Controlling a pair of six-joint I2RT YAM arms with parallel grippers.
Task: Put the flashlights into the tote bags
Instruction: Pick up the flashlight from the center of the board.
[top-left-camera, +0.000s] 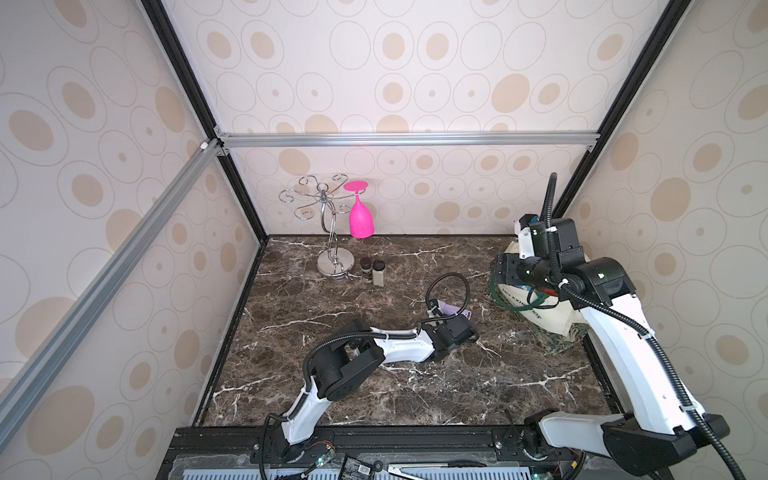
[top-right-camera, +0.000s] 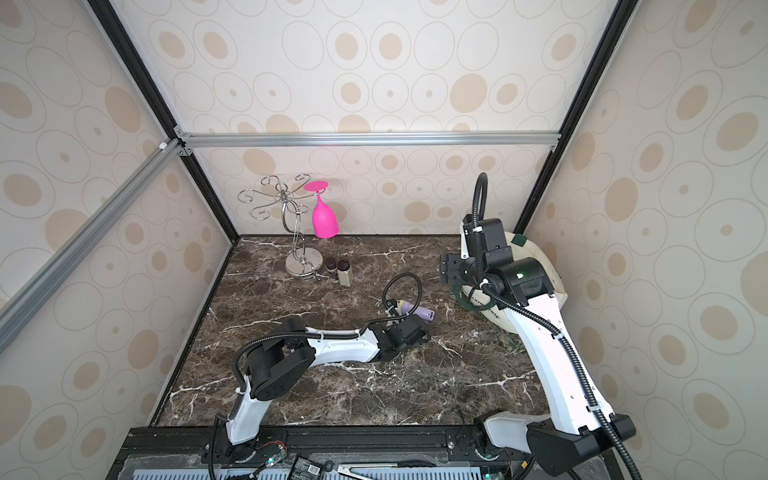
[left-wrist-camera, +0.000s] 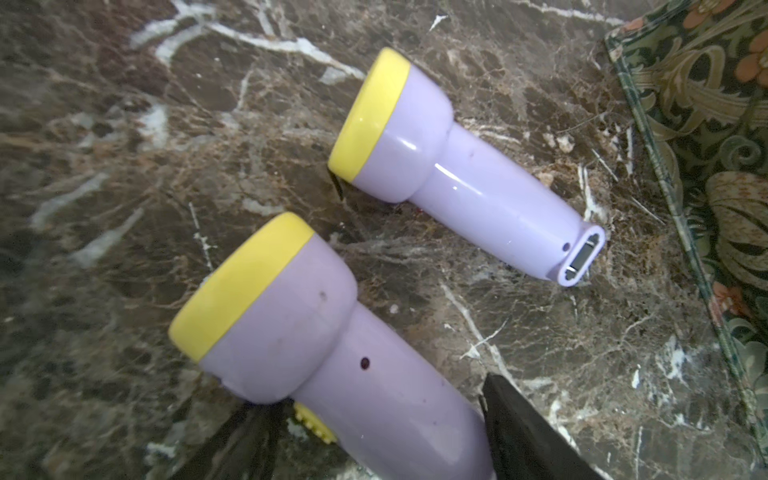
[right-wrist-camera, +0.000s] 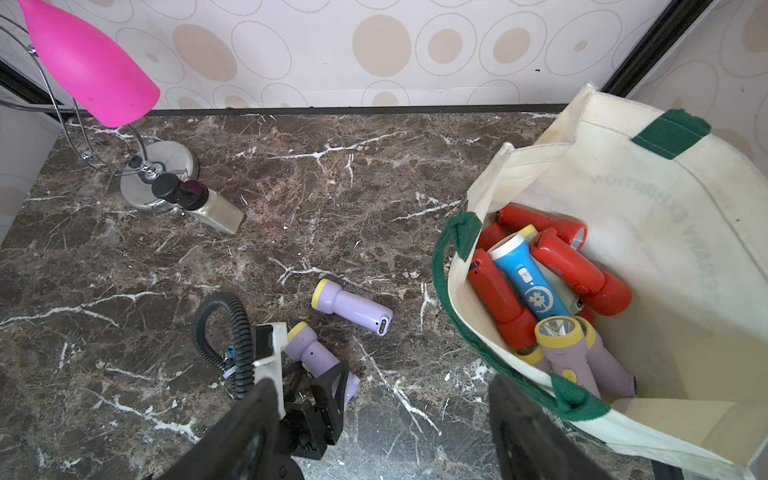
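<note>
Flashlights (right-wrist-camera: 569, 262) in red, blue and lilac are lying inside the bag (right-wrist-camera: 665, 199), which is standing at the far right corner of the worktop (right-wrist-camera: 316, 199). Two lilac ones are lying on the worktop beside it. Left hand (right-wrist-camera: 316, 376) is straddling the near flashlight (right-wrist-camera: 307, 347), but whether it is gripping cannot be told. The far flashlight (right-wrist-camera: 351, 306) is lying free. Right hand (right-wrist-camera: 382, 386) is hovering by the bag rim, jaws wide and empty.

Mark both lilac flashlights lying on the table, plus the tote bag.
Lilac flashlight between the jaws (right-wrist-camera: 311, 353): right wrist view, its body.
Other lilac flashlight (right-wrist-camera: 353, 308): right wrist view, mid-handle.
Tote bag (right-wrist-camera: 685, 232): right wrist view, inner wall.
</note>
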